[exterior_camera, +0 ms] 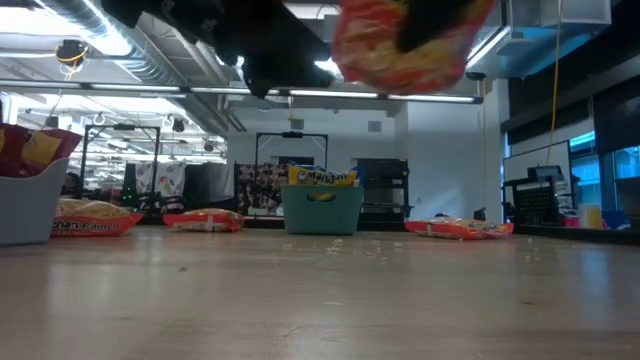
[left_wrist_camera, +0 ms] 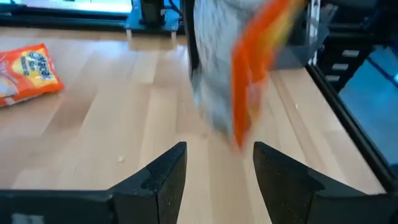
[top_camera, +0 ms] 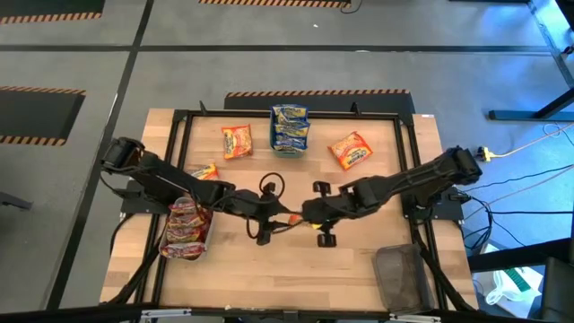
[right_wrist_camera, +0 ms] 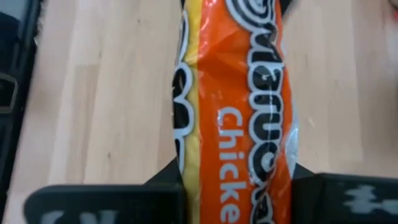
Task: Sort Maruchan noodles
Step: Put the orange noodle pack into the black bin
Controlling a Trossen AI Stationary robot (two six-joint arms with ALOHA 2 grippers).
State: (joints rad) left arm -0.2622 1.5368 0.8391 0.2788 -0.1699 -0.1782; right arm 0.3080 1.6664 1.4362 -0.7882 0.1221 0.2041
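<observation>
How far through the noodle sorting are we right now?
Partly done. Blue packets stand in the teal bin, and red packets are piled in the bin at the left. In hand: the right gripper is shut on an orange packet mid-table, with the left gripper open beside it. Left: three orange packets loose on the table.

Wooden table (top_camera: pixel 296 269) bearing orange packets (top_camera: pixel 237 141), teal tray (top_camera: pixel 289 144).

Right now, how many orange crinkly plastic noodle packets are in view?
4 orange packets: two flank the teal plastic bin, one beside the left arm, one in the right gripper. Others may be hidden.
</observation>
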